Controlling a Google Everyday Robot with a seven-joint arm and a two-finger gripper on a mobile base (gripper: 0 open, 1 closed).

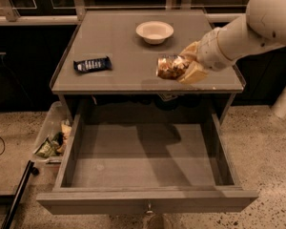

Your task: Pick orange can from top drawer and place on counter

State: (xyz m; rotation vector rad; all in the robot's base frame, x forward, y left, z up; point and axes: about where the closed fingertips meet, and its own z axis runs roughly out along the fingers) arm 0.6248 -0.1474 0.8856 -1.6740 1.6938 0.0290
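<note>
My gripper (183, 67) is shut on the orange can (169, 66), a shiny can with mottled orange-brown print held on its side. It hangs just above the front right part of the counter (119, 56), a little behind the front edge. The white arm (248, 25) reaches in from the upper right. The top drawer (148, 171) stands pulled fully open below, and its grey inside holds nothing I can see. Its small knob (148, 207) shows on the front panel.
A cream bowl (154, 31) sits at the back middle of the counter. A dark blue snack wrapper (92, 64) lies at the counter's left. A bin with wrappers (55, 140) stands on the floor left of the drawer. A dark pole (16, 194) leans at bottom left.
</note>
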